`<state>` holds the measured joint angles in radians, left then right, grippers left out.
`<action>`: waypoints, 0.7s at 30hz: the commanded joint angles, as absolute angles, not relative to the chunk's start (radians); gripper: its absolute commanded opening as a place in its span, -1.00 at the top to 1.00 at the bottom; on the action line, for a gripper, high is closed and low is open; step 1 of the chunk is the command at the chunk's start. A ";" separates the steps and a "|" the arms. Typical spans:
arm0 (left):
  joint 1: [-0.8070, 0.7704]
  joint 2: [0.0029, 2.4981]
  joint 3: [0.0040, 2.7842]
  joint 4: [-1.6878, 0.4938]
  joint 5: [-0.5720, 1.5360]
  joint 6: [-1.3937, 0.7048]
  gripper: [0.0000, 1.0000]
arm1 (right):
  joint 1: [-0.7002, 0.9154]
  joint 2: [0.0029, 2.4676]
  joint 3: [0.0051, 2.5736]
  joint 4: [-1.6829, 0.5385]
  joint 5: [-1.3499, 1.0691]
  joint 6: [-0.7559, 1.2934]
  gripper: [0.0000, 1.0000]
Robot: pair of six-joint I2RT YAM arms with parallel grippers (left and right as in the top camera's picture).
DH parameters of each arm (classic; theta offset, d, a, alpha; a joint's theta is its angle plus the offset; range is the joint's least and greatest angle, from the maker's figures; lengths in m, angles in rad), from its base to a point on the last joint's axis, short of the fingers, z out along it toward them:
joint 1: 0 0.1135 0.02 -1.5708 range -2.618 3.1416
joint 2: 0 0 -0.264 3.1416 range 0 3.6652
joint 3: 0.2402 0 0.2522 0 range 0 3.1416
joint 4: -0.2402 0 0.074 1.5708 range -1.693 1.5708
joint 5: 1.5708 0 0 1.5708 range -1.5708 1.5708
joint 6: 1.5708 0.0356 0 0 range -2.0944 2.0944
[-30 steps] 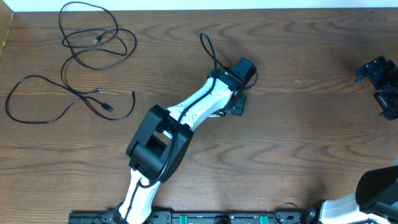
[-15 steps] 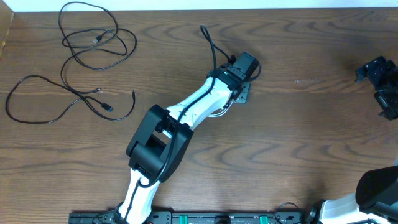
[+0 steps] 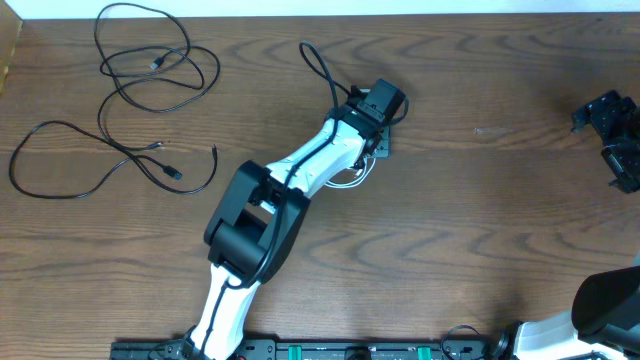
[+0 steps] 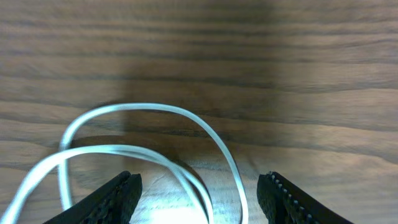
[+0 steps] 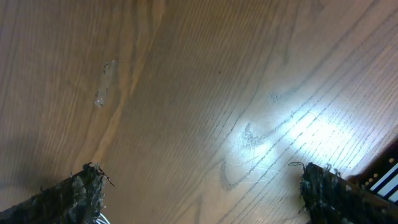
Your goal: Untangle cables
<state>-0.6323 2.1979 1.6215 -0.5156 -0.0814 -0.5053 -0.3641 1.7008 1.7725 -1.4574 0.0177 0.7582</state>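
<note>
The white cable (image 4: 149,109) lies in loops on the wood, and two of its strands run between the fingers of my left gripper (image 4: 199,182). That gripper is open, its jaws standing well apart on either side of the strands. From above, my left gripper (image 3: 378,148) sits at the table's middle, with a bit of the white cable (image 3: 352,176) showing beside the wrist. Two black cables cross each other at the far left: one looped at the top (image 3: 152,64), one lower (image 3: 172,172). My right gripper (image 3: 612,140) hangs open over bare wood at the right edge.
A black loop (image 3: 318,68) rising behind my left wrist is the arm's own lead. The table's back edge (image 3: 400,14) runs close behind the upper black cable. The right wrist view shows only wood between the open fingers (image 5: 81,193).
My left wrist has shifted a little toward the back and left, and the arm's own lead has swung left with it. The black cables and my right arm have not moved.
</note>
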 commanded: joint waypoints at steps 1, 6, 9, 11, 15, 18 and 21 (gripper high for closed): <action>-0.632 2.251 1.622 -0.506 -0.095 -0.559 -0.30 | -0.363 1.700 1.772 -1.459 0.023 0.770 -0.98; -0.634 2.256 1.622 -0.495 -0.095 -0.559 -0.30 | -0.363 1.700 1.772 -1.459 0.023 0.770 -0.98; -0.634 2.256 1.622 -0.492 -0.095 -0.559 -0.14 | -0.363 1.700 1.772 -1.459 0.023 0.770 -0.98; -0.634 2.256 1.622 -0.492 -0.095 -0.559 0.09 | -0.363 1.700 1.772 -1.459 0.023 0.770 -0.99; -0.634 2.256 1.621 -0.499 -0.095 -0.546 0.37 | -0.363 1.700 1.772 -1.459 0.023 0.770 -0.99; -0.634 2.264 1.621 -0.520 -0.095 -0.532 0.47 | -0.363 1.700 1.772 -1.459 0.023 0.770 -0.99; -0.634 2.279 1.621 -0.556 -0.095 -0.532 0.63 | -0.363 1.700 1.772 -1.459 0.023 0.770 -0.99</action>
